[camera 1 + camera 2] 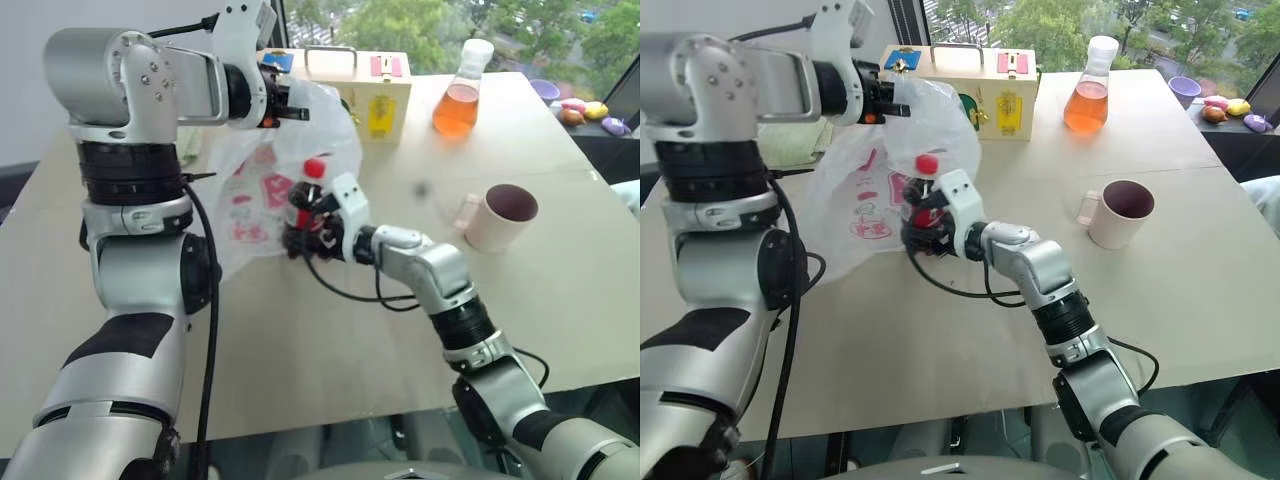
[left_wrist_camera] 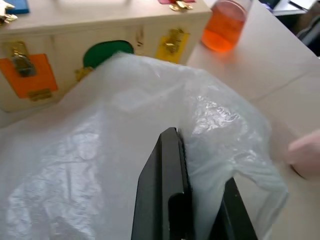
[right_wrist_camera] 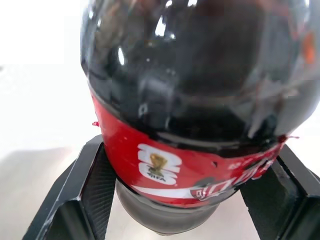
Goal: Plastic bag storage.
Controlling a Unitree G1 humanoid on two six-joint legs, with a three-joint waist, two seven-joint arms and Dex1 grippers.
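Two hands share the work: the left hand (image 1: 902,108) pinches the plastic bag (image 1: 855,210) up off the desk (image 1: 940,340), seemingly holding it open, while the right hand (image 1: 923,222) grips a cola bottle (image 1: 924,196) at its label.

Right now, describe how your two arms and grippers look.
Both arms are glossy silver-grey shells with black ribbed joint rings and black patches on the upper segments. A black cable runs down the left arm; another loops under the right forearm. The left gripper and the right gripper each have two flat matte-black fingers.
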